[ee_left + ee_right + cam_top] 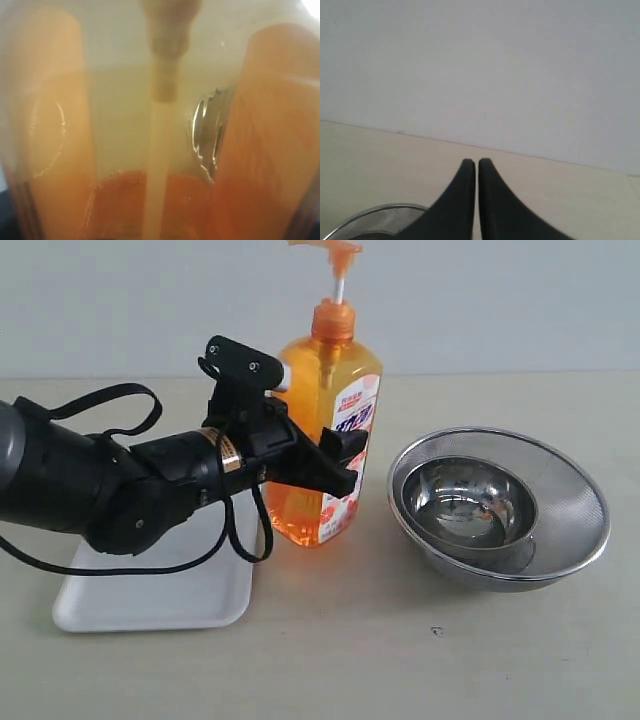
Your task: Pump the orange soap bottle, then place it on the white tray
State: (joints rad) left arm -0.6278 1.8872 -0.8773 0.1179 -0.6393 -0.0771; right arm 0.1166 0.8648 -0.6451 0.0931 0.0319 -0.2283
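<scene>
Just right of the tray point(150, 600), the bottle point(330, 380) stands upright with the left gripper point(330, 460) clamped sideways round its middle. I can't tell if the base is on the table point(400, 670) or slightly lifted. The right gripper point(477, 165) is off on its own, fingers pressed together on nothing. My worries, imo: the body is smooth, squishy see-through plastic with a glossy label, and it's tall, so it could slip or twist in the jaws, and squeezing harder would just dent it. The pump head point(325, 248) sits high on a thin white stem, so an off-centre push would probably tip the bottle instead of pumping. The tray is flat white plastic with rounded corners and a low rim, so dragging the base across would catch on it. It needs a clean lift. A mesh strainer point(575, 510) with a shiny steel bowl point(470, 505) inside sits near the other side, easy to clip on a sloppy swing.
</scene>
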